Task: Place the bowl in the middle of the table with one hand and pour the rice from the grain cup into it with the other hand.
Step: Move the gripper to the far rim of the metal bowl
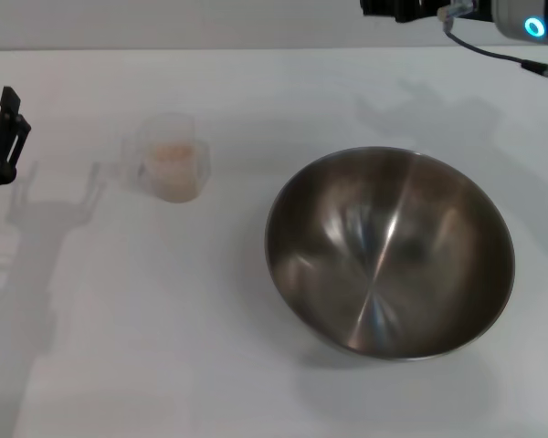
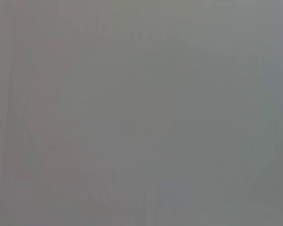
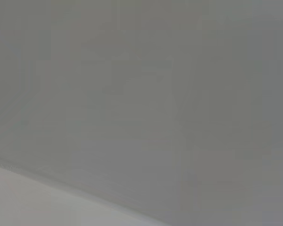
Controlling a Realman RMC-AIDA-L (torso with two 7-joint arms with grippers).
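White table [image 1: 119,347], plain flat top, no markings. Two items sit directly on it. Steel bowl [image 1: 390,253] is right of centre, toward the near side, resting on its base and looks tipped slightly, inside empty. Clear grain cup [image 1: 172,168] stands upright on the left, farther back, well apart from the bowl, handle pointing left. Rice [image 1: 172,157] shows through its wall. Faint shadows fall across the left part of the tabletop.

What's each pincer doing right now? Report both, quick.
Left pincer: at the left edge of the white table, holding nothing; open.
Right pincer: at the top edge, far side, holding nothing; open or shut cannot be told.
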